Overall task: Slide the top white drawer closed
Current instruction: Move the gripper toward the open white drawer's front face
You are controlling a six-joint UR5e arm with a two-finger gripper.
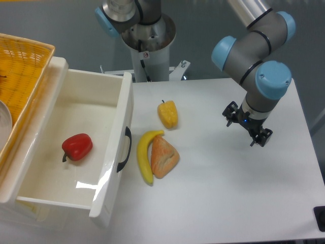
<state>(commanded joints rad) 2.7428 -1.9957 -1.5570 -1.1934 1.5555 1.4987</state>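
Standing pulled out, top white drawer [76,152] over white table [218,193]; pincer [247,127] parted, empty; grey wall [51,20] behind

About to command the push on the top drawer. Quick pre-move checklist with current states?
1. Top drawer is open and needs closing: ok, pulled well out, front panel with black handle exposed.
2. Gripper is free: ok, nothing between its fingers, and it is open.
3. Gripper is positioned at the drawer front: not ok, it hovers far to the right over the table.
4. Path to the drawer front is clear: not ok, banana, bread and yellow pepper lie between.
5. Contents sit below the drawer rim: ok, red pepper lies on the floor.
6. Cabinet slot is unobstructed: cannot tell.
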